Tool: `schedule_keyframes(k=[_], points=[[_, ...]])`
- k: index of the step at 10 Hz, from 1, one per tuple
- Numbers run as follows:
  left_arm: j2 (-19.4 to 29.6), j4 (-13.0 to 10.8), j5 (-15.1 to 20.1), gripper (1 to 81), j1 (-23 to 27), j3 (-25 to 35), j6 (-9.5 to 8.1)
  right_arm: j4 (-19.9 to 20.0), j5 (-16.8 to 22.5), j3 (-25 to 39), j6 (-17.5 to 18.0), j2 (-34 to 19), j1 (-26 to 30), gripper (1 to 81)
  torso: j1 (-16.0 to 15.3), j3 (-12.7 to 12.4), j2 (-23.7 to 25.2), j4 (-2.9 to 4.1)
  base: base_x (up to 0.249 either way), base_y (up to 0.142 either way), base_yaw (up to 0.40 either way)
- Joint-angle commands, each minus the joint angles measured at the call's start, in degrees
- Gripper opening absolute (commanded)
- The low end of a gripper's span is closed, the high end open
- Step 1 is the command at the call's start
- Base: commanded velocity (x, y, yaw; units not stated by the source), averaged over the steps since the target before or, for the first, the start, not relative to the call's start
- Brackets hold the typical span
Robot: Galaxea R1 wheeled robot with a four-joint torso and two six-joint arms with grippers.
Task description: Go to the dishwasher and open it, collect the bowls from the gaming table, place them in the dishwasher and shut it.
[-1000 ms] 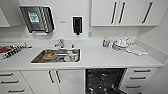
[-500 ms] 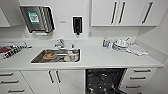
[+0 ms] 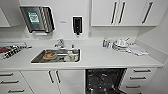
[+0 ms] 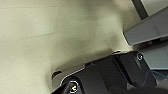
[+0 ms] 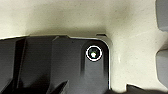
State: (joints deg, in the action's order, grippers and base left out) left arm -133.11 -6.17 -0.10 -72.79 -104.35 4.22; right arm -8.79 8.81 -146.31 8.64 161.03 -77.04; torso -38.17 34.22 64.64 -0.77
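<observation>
Nothing has shifted since the earlier frames — we face the open, dark-interiored under-counter dishwasher point(image 3: 105, 80) below the white countertop point(image 3: 100, 58); finger state cannot be told. Approach squarely.

A white countertop point(image 3: 100, 58) runs along a white wall point(image 3: 66, 15), with a steel sink point(image 3: 56, 55) set into it. White upper cabinets point(image 3: 117, 12) with dark bar handles hang above, and white drawers point(image 3: 141, 77) stand below
</observation>
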Motion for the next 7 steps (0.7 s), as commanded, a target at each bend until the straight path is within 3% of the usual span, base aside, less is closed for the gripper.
schedule_keyframes(k=[1,7], points=[[-12.2,1.5,0.9,81.1,-5.0,-16.7,-0.35,-0.3,-5.7,-0.4,-4.2,-0.2,-2.2,81.1,0.0,0.0,0.0,0.00,0.000,0.000,0.000],[-26.0,4.7,0.9,81.1,-8.6,-37.0,-0.35,-0.3,-7.2,-4.7,-4.6,4.6,-7.1,81.1,0.0,0.0,0.0,0.00,0.000,0.000,0.000]])
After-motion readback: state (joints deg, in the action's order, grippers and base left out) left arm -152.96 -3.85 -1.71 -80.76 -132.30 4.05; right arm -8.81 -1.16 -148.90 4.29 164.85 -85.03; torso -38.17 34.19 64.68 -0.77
